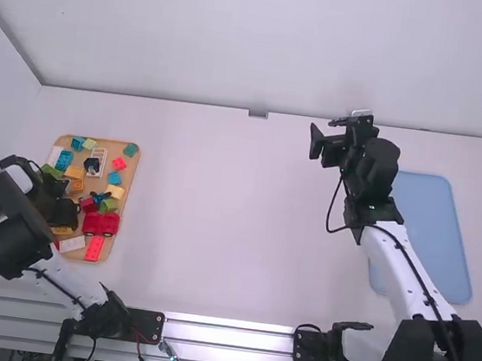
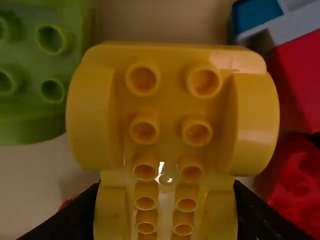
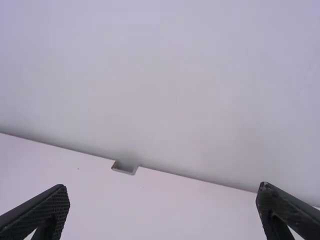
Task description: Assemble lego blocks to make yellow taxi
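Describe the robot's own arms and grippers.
Both the left arm and the right arm have white links, bulky black joints and black cables; on the right one, a cable follows the forearm and another loops beside the wrist. The left gripper and right gripper are black and two-fingered; the right's fingers taper and have a finely textured surface.

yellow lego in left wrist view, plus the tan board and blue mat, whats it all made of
Yellow lego: hard, glossy moulded plastic, by its crisp hollow studs and bright highlights. Tan board: probably wood, going by colour alone; painted plastic is possible. Blue mat: smooth and matte with rounded corners, perhaps plastic or silicone; I can't tell which.
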Tool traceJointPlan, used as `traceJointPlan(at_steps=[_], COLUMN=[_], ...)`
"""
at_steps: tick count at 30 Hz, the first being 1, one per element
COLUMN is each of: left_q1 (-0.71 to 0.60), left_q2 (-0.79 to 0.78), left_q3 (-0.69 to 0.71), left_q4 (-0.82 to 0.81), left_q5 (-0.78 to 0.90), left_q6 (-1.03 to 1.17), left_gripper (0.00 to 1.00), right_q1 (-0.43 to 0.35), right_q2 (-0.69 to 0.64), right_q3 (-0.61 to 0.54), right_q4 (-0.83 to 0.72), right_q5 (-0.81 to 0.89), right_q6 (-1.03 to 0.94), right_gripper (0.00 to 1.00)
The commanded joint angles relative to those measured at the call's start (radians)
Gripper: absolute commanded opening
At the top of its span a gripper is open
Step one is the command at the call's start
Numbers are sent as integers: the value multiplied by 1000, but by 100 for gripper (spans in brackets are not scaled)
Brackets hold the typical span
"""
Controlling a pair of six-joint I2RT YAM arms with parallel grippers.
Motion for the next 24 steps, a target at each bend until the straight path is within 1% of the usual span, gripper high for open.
traceJointPlan(at_steps=[1,6,10,12,14,15,16,17,19,20,22,24], left_q1=[-23,-79,-173,-260,-332,-397,-446,-531,-625,-714,-788,-897], left_q2=[-26,-86,-159,-201,-224,-239,-246,-249,-246,-238,-224,-192], left_q3=[80,141,145,144,144,145,145,145,144,144,145,145], left_q4=[-9,-8,-8,-16,-19,-24,-24,-20,-13,1,17,47], left_q5=[-50,-70,22,92,113,115,113,105,107,109,109,109], left_q6=[-115,-155,-72,-10,32,59,71,98,133,148,167,197], left_gripper=[46,43,44,44,45,43,46,47,48,48,48,50], right_q1=[3,3,3,3,3,3,3,3,3,3,3,2], right_q2=[7,7,7,7,7,7,7,7,7,7,7,6], right_q3=[32,32,32,32,32,32,32,32,32,32,32,32], right_q4=[3,-6,-24,-28,-29,-29,-29,-29,-31,-32,-35,-43], right_q5=[0,-1,0,-1,0,-1,0,-1,0,-1,0,1], right_q6=[3,3,3,3,3,3,3,3,3,3,3,3], right_gripper=[99,99,99,99,99,99,99,99,99,99,99,99])
